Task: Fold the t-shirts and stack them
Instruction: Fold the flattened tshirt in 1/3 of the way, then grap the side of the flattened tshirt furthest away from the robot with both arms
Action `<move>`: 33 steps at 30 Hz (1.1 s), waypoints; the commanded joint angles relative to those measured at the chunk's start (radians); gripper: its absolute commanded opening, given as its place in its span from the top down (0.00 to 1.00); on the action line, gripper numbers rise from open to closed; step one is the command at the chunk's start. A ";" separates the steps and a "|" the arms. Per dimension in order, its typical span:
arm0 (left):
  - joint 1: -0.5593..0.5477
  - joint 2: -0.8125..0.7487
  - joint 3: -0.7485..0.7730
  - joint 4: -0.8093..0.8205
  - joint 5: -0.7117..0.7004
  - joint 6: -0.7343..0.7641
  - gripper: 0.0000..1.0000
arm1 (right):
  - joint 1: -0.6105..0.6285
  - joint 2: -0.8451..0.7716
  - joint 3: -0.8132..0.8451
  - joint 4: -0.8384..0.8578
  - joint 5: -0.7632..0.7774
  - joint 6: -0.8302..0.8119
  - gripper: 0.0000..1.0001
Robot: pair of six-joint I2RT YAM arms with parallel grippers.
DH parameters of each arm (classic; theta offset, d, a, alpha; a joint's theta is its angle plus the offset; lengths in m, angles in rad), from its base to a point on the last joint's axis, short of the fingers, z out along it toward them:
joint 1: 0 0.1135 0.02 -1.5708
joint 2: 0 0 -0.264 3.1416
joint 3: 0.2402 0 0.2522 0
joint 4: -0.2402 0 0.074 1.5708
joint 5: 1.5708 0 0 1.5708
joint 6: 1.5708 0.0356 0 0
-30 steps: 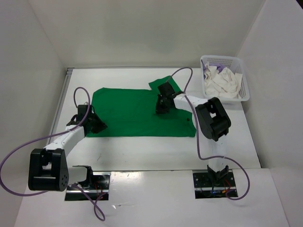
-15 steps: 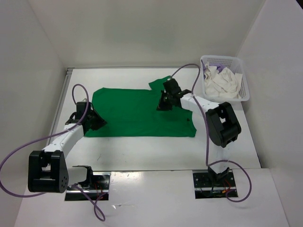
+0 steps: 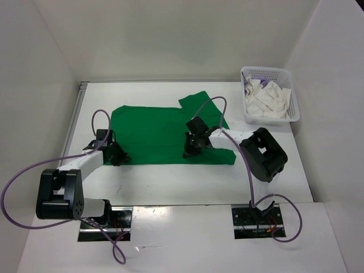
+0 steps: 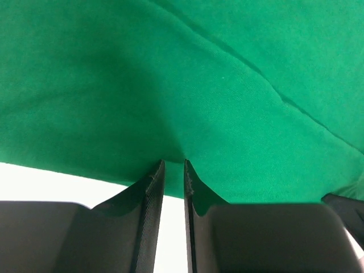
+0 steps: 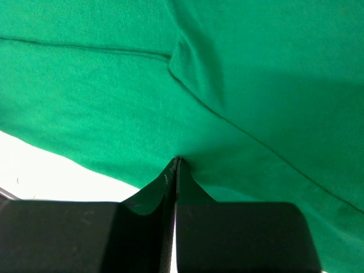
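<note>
left claw (image 4: 173, 164) grip on green t-shirt (image 4: 227, 85) unclear, right claw (image 5: 175, 160) shut empty near hem

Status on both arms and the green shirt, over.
Left gripper: jaws a slit apart at hem, grip unclear. Right gripper shut at near hem. Bright green cloth t-shirt lying flat, partly folded. Nothing in the way; white plastic lattice basket stands far right.

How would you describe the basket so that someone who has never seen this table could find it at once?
Take the white table and go to its far right corner. There stands the basket, white plastic with lattice walls. It is the only container, and it holds a crumpled white t-shirt and a lavender t-shirt, while the green t-shirt lies flat mid-table.
</note>
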 commanded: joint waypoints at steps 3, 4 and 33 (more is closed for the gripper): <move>0.022 -0.003 -0.003 -0.086 -0.001 -0.013 0.69 | 0.005 -0.057 -0.133 0.012 0.063 0.020 1.00; 0.022 -0.003 -0.012 -0.095 0.012 -0.013 0.67 | 0.005 -0.070 -0.151 0.012 0.063 0.020 1.00; 0.128 0.582 0.780 0.089 -0.226 0.166 0.50 | 0.026 -0.224 0.026 -0.129 -0.031 -0.052 0.88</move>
